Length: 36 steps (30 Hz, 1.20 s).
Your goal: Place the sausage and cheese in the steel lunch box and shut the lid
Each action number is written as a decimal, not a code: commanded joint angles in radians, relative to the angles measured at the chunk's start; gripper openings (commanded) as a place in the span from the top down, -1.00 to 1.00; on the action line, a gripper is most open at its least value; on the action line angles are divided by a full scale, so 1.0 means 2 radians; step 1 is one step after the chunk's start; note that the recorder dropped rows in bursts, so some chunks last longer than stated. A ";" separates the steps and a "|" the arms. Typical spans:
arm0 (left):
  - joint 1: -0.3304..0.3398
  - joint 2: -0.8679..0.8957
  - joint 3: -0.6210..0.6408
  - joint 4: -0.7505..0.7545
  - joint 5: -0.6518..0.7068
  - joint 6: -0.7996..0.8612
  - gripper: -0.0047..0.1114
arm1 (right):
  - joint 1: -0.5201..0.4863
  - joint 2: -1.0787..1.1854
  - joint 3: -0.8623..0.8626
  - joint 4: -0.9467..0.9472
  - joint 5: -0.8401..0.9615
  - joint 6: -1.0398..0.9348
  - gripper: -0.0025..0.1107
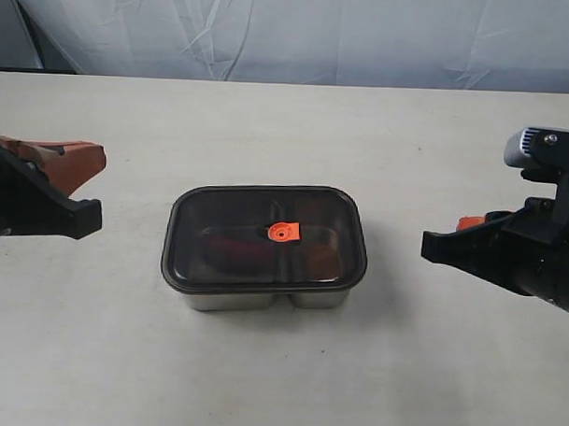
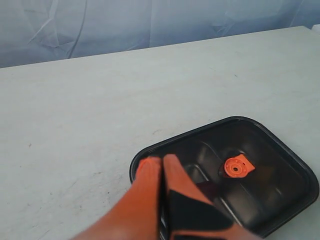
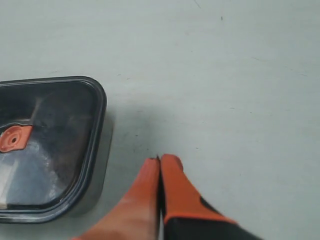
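Observation:
The steel lunch box [image 1: 237, 301] stands mid-table with the dark lid [image 1: 223, 220] seated flat on it, orange valve [image 1: 284, 232] at its centre. Through the lid a red shape, the sausage [image 1: 229, 245], shows dimly in the left compartment. I cannot make out the cheese under the lid. My left gripper [image 1: 94, 169] hovers left of the box, shut and empty; in the left wrist view its tips [image 2: 161, 159] are over the lid's [image 2: 270, 150] corner. Right of the box, my right gripper [image 1: 431, 244] is shut with nothing in it, and its tips [image 3: 160, 159] are beside the lid [image 3: 55, 115].
Bare pale tabletop [image 1: 297, 129] lies all around the box. A wrinkled white cloth backdrop [image 1: 300, 31] hangs behind the table's far edge.

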 commanded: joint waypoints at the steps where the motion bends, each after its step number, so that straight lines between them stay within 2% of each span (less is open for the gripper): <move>1: -0.001 -0.003 0.002 -0.002 -0.001 -0.004 0.91 | 0.001 -0.004 0.002 -0.001 -0.004 -0.003 0.97; 5: -0.001 -0.003 0.002 -0.002 -0.001 -0.004 0.91 | 0.001 -0.004 0.002 -0.001 -0.010 -0.006 0.97; 10: -0.001 -0.003 0.002 -0.002 -0.003 -0.004 0.91 | 0.000 -0.061 0.002 -0.001 -0.112 -0.017 0.97; 13: -0.001 -0.003 0.002 -0.002 -0.003 -0.004 0.91 | -0.035 -0.114 0.003 -0.001 -0.129 -0.022 0.97; 15: -0.001 -0.003 0.002 -0.001 -0.002 -0.004 0.91 | -0.103 -0.177 0.017 -0.001 -0.111 -0.023 0.97; 16: -0.001 -0.003 0.002 -0.001 -0.002 -0.004 0.91 | -0.155 -0.226 0.031 -0.001 -0.077 -0.030 0.97; 17: -0.001 -0.003 0.002 -0.001 -0.002 -0.004 0.91 | -0.183 -0.257 0.042 -0.001 -0.052 -0.045 0.97; 18: -0.001 -0.003 0.002 -0.001 -0.002 -0.004 0.91 | -0.230 -0.322 0.064 -0.001 0.004 -0.092 0.97; 19: -0.001 -0.003 0.002 -0.001 -0.002 -0.004 0.91 | -0.245 -0.353 0.076 -0.001 0.026 -0.118 0.97; 23: -0.001 -0.003 0.002 -0.001 -0.002 -0.004 0.91 | -0.265 -0.462 0.132 -0.001 0.048 -0.138 0.97; 29: -0.001 -0.003 0.002 -0.001 -0.002 -0.004 0.91 | -0.266 -0.514 0.144 -0.001 0.090 -0.124 0.97; 30: -0.001 -0.003 0.002 -0.001 -0.002 -0.004 0.91 | -0.266 -0.514 0.144 -0.076 0.098 -0.057 0.97; 34: -0.001 -0.003 0.002 -0.001 -0.002 -0.004 0.91 | -0.266 -0.514 0.144 -0.488 0.131 0.294 0.97; 36: -0.001 -0.003 0.002 -0.001 -0.002 -0.004 0.91 | -0.266 -0.514 0.144 -0.646 0.158 0.440 0.97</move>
